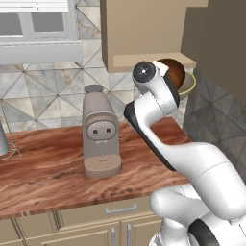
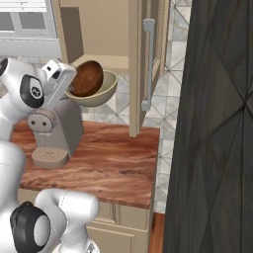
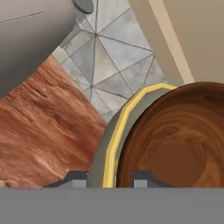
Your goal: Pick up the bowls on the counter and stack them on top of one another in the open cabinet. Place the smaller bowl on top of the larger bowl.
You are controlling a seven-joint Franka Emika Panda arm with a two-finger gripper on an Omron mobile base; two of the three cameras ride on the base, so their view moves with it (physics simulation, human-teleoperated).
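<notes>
Smaller bowl point(image 2: 87, 78) leaning steeply in slightly tilted larger bowl point(image 2: 102, 90), mouths tipped toward gripper point(image 3: 106, 178), fingers pinching both rims.

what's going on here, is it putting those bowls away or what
The white arm is holding two nested bowls up off the counter, near the open wall cabinet. The small dark brown bowl sits inside the wider olive-yellow bowl, the brown one leaning steeply, the wider one only slightly tilted. In the hand view the gripper has one fingertip on each side of the yellow bowl's rim, apparently pinching it. The bowls hang beside the cabinet's shelf edge, not yet on it. A taupe coffee machine stands on the counter below.
</notes>
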